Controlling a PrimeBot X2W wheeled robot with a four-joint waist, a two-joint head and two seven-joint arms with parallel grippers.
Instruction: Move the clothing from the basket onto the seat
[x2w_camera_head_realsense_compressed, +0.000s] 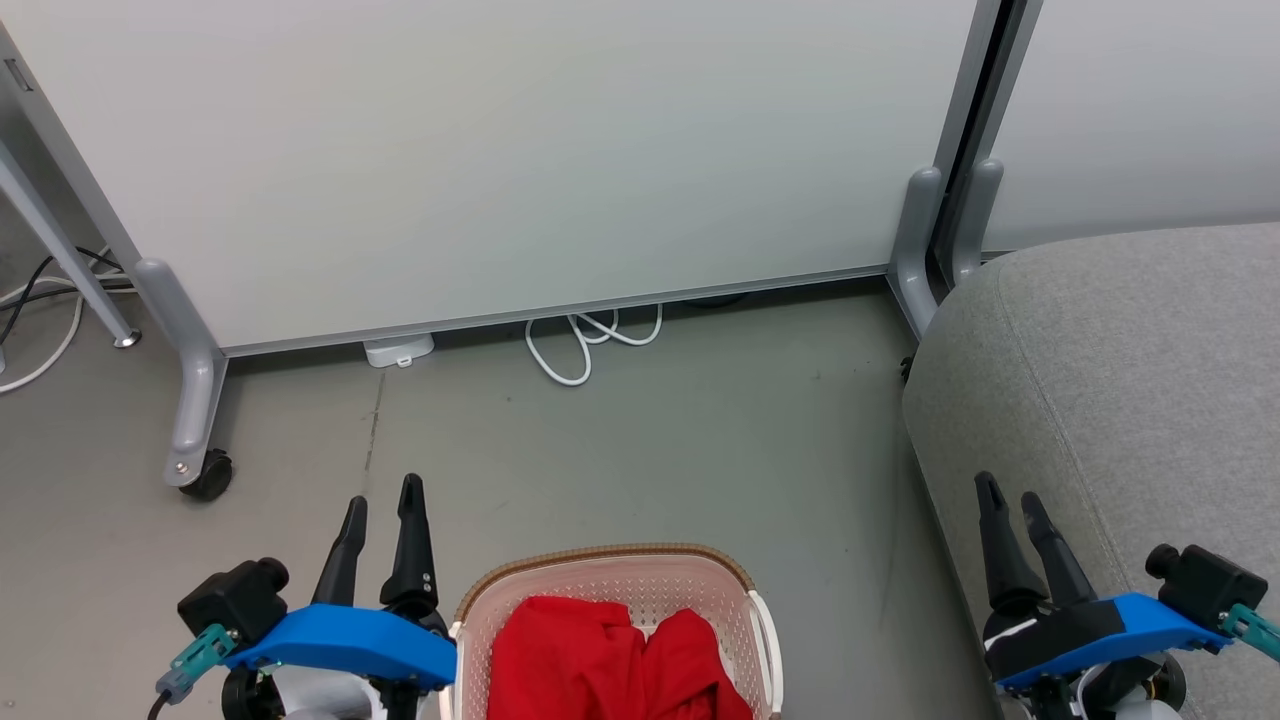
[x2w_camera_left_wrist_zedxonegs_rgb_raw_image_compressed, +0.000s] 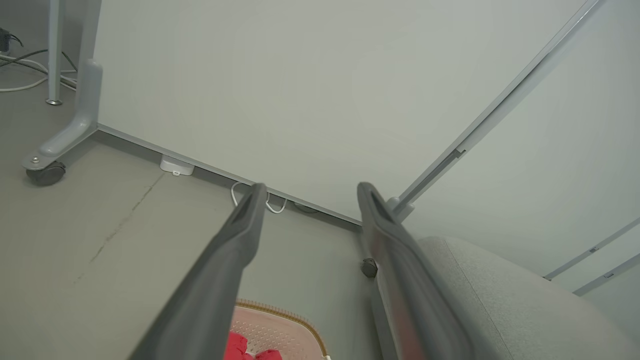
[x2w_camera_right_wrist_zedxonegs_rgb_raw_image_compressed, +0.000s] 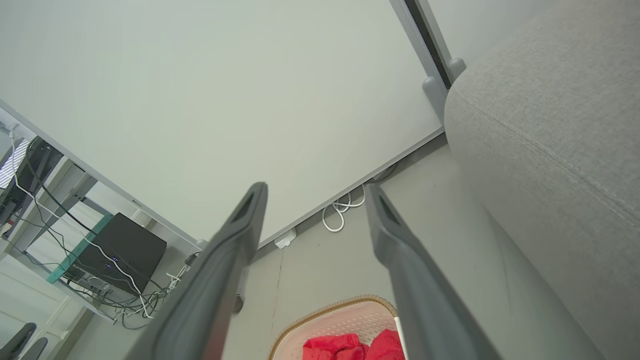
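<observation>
- A white partition panel (x2w_camera_head_realsense_compressed: 500, 150) on grey feet stands across the far side, with a second panel beside it on the robot's right.
- A bare grey floor (x2w_camera_head_realsense_compressed: 700, 430) runs from the panels back toward the robot.
- The grey fabric sofa (x2w_camera_head_realsense_compressed: 1120, 380) sits at the robot's right, its rounded edge facing the floor. Nothing lies on the part in view.
- The cream perforated laundry basket (x2w_camera_head_realsense_compressed: 610, 551), with a brown woven-look rim, stands on the floor between the two arms. It is near the sofa but apart from it, and the bottom of the head view cuts it off.
- The red clothing (x2w_camera_head_realsense_compressed: 600, 660) is bunched inside the basket. Whether it is one piece or two cannot be told.
- The left gripper (x2w_camera_head_realsense_compressed: 384, 492) hovers just left of the basket, dark fingers spread, holding nothing.
- The right gripper (x2w_camera_head_realsense_compressed: 1008, 488) hangs over the sofa's edge, fingers likewise parted and empty.
- A white cable (x2w_camera_head_realsense_compressed: 580, 345) loops on the floor under the panel.
- Likely risks:
  - A finger reaching in may catch the rim or the perforated wall and drag or tip the light basket.
  - A pinch on one loose fold may lift only part of the pile.
  - Cloth trailing from the grip could snag the rim, or drop on the floor short of the sofa.
</observation>
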